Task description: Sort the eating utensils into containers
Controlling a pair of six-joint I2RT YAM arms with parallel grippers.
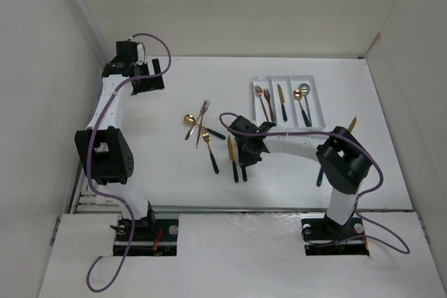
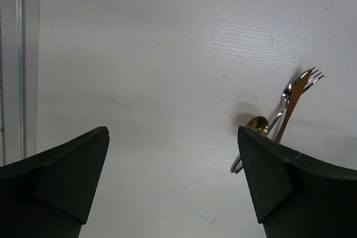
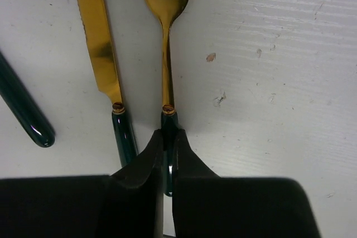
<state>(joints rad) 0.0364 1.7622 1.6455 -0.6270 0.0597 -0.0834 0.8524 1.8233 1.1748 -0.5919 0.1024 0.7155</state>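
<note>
My right pincer (image 3: 168, 137) is pressed together on the dark green handle of a gold-headed utensil (image 3: 165, 54). It lies on the bench (image 3: 279, 82) near the middle. The frame cuts off its head, so I cannot tell fork from spoon. A gold knife (image 3: 97, 37) lies just to its left.

Only the overhead view shows the white tray (image 1: 288, 77) farther right, holding forks, a knife and spoons; there my own wrist hides the grip.

My left pincer (image 2: 173, 135) hangs spread wide at the far left, its camera catching a silver fork (image 2: 284, 96) and a gold spoon (image 2: 257, 124).
</note>
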